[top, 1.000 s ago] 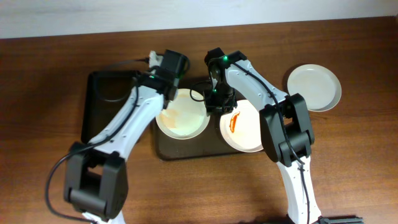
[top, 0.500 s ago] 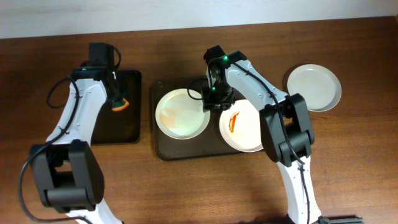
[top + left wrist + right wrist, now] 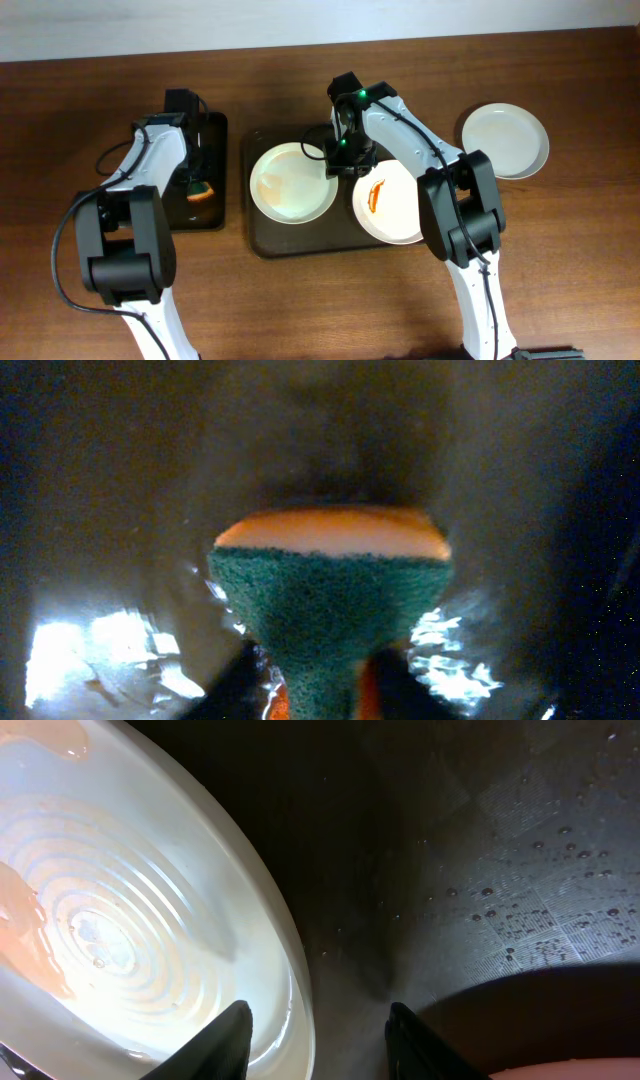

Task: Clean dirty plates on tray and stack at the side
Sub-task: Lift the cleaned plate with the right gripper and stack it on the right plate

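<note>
Since half a second ago the left gripper [image 3: 197, 176] has slid toward 6 o'clock along the black tray [image 3: 215, 215], taking the sponge [image 3: 200, 192] with it, while the right gripper [image 3: 345, 166] has kept its place. From overhead, the black tray sits at 9 o'clock of the brown tray [image 3: 300, 240], which holds a smeared plate [image 3: 293, 182] and, at its 3 o'clock, a streaked plate [image 3: 392, 200] with a red-orange mark. The right gripper hangs between these two, at their 12 o'clock ends. A clean plate [image 3: 505, 140] lies alone on the table [image 3: 560, 260], at 2 o'clock of the brown tray. The left wrist camera adds what the overhead cannot: the sponge [image 3: 335, 600] is green scourer on an orange layer, pinched narrow at 6 o'clock between the dark fingers [image 3: 225, 695], which are opening to let it go above a wet, glinting tray floor. The right wrist camera shows the smeared plate [image 3: 130, 920] filling the 9 o'clock side, ridged and wet, with the droplet-speckled brown tray [image 3: 480, 850] toward 3 o'clock. Its fingers [image 3: 215, 1045] stand apart, the plate's rim running down between them, one over the plate and one over the tray.
</note>
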`<state>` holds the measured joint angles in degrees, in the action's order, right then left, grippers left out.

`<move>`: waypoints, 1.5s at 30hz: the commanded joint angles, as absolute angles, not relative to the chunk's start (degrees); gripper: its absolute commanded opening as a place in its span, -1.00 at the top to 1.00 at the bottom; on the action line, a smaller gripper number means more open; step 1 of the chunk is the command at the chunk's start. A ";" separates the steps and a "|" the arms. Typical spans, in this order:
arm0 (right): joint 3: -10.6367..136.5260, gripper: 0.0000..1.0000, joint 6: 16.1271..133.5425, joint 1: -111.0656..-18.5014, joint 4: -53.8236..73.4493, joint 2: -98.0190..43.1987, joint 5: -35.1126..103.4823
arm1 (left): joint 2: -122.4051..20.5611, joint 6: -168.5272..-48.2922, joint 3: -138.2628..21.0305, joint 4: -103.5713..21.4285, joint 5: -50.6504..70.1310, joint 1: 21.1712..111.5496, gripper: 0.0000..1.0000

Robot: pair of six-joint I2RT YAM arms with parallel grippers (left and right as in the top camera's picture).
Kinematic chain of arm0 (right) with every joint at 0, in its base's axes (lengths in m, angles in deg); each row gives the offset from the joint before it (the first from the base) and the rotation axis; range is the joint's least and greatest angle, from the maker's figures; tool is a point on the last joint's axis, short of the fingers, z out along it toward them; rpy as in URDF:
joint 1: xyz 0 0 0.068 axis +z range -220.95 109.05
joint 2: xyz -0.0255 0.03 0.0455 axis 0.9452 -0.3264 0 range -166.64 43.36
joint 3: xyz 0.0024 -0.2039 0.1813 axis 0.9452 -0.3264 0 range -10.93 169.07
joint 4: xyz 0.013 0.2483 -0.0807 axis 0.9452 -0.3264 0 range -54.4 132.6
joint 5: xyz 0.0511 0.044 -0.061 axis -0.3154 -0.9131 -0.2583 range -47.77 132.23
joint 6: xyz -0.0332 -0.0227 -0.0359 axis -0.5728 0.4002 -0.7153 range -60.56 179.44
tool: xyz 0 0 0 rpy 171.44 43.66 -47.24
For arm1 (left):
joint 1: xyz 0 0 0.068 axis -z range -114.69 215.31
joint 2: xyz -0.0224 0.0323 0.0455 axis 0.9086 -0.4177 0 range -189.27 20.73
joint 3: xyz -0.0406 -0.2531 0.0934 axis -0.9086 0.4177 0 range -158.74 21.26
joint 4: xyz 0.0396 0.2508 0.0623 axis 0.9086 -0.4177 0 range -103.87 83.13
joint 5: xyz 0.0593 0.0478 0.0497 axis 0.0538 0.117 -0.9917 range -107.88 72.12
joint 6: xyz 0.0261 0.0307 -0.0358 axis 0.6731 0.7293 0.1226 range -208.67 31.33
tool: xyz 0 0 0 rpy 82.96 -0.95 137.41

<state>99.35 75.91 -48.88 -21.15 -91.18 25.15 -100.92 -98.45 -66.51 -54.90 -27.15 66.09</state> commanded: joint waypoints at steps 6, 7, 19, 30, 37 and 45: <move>98.98 0.10 75.75 -47.92 -20.49 -92.03 24.84 | -98.54 -97.99 -69.17 -57.54 -28.64 65.61 -1.00; 98.98 0.10 75.75 -47.51 -20.34 -92.03 24.84 | -97.09 -97.99 -70.13 -57.82 -28.64 65.61 -1.00; 98.98 0.21 75.77 -45.36 -19.49 -92.03 31.35 | -90.89 -97.97 -72.25 -58.85 -28.62 65.63 -0.99; 96.09 0.56 76.23 -45.34 -19.99 -92.03 31.31 | -90.89 -97.97 -72.25 -58.83 -28.62 65.63 -0.99; 100.18 0.91 76.39 -45.87 -23.29 -91.88 31.00 | -90.89 -97.97 -72.25 -58.83 -28.62 65.63 -0.99; 126.03 0.91 76.19 -45.80 -40.43 -90.06 57.89 | -90.89 -97.97 -72.25 -58.83 -28.62 65.63 -0.99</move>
